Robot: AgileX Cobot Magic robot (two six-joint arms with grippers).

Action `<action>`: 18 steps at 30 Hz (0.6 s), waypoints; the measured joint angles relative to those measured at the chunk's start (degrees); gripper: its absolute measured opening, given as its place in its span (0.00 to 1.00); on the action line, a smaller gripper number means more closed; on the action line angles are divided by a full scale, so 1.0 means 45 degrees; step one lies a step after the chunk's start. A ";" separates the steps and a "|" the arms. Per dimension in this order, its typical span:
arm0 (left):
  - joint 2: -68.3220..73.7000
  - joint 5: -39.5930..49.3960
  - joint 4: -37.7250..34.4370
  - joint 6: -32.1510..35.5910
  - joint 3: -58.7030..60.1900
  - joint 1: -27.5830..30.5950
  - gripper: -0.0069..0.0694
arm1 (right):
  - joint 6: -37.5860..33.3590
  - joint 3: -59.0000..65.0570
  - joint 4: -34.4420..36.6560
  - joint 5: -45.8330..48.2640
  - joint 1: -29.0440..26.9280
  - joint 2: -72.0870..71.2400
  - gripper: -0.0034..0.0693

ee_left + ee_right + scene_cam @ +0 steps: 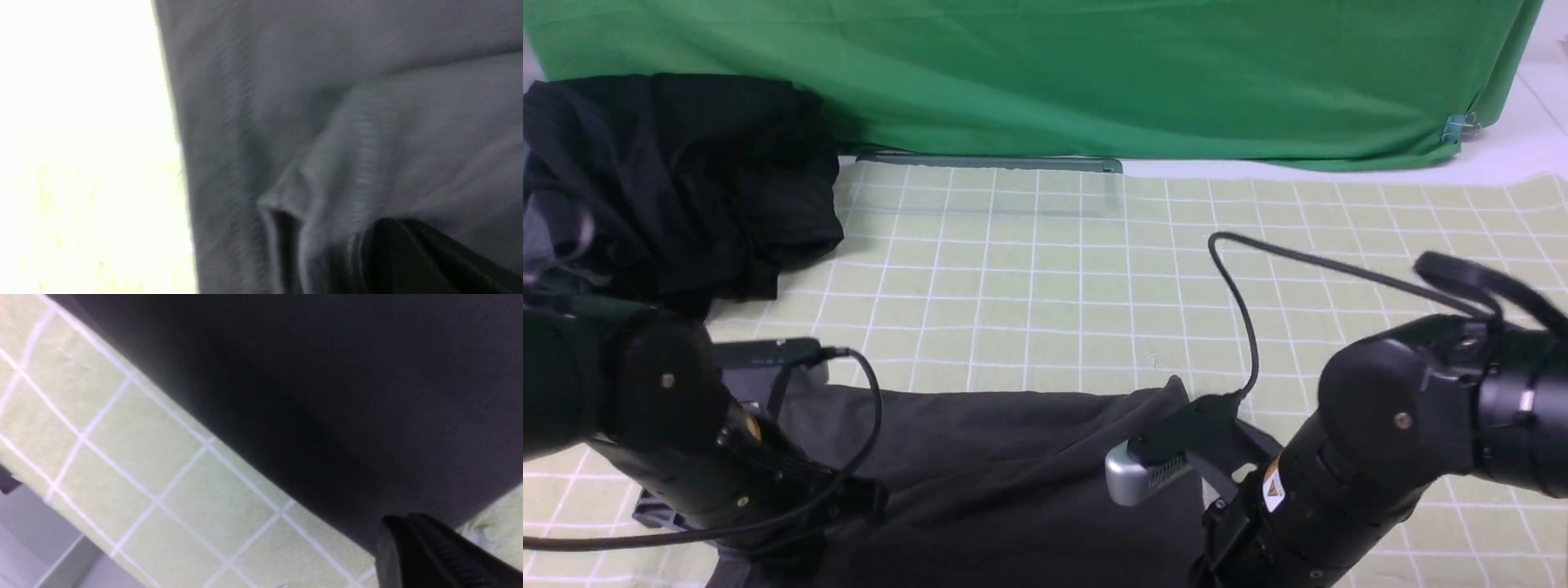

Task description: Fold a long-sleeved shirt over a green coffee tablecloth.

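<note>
The charcoal-grey long-sleeved shirt (pixel 1005 474) lies at the near edge of the pale green gridded coffee tablecloth (pixel 1045 278), between my two arms. Its right corner peaks upward beside the right wrist. In the left wrist view the shirt (pixel 327 102) fills the frame and puckers into my left gripper (pixel 388 223), which is shut on a fold of it. In the right wrist view my right gripper (pixel 402 519) is shut on the shirt's edge (pixel 347 396), which hangs just above the tablecloth (pixel 163 473). In the front view both sets of fingertips are hidden behind the wrists.
A heap of blacker garments (pixel 678 180) lies at the back left. A plain bright green cloth (pixel 1094 73) hangs along the back, held by a blue clip (pixel 1454 126). The tablecloth's edge and the grey floor (pixel 32 547) show in the right wrist view.
</note>
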 joint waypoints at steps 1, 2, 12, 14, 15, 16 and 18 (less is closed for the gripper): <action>0.0091 0.0099 0.0058 -0.0105 0.0032 0.0000 0.09 | 0.0000 0.0000 0.0000 0.0000 0.0000 0.0128 0.04; 0.0091 0.0116 0.0073 -0.0117 0.0029 0.0000 0.09 | 0.0000 0.0000 0.0000 0.0000 0.0000 0.0186 0.04; -0.1988 0.1812 0.1791 -0.0748 0.0070 0.0000 0.09 | -0.0090 -0.1068 -0.1156 0.0369 -0.1757 -0.0471 0.04; -0.2492 0.2112 0.2050 -0.0855 0.0070 0.0000 0.09 | -0.0363 -0.1835 -0.1094 0.0480 -0.2533 -0.0603 0.05; -0.2841 0.2185 0.2081 -0.0872 0.0070 0.0000 0.09 | -0.0662 -0.2401 -0.0938 0.0599 -0.2966 -0.0551 0.05; -0.3105 0.2160 0.2065 -0.0884 0.0070 0.0000 0.09 | -0.0874 -0.2766 -0.0753 0.0726 -0.3256 -0.0420 0.06; -0.3632 0.2002 0.1930 -0.0884 0.0070 0.0000 0.09 | -0.1422 -0.3887 -0.0458 0.1129 -0.3661 0.0023 0.12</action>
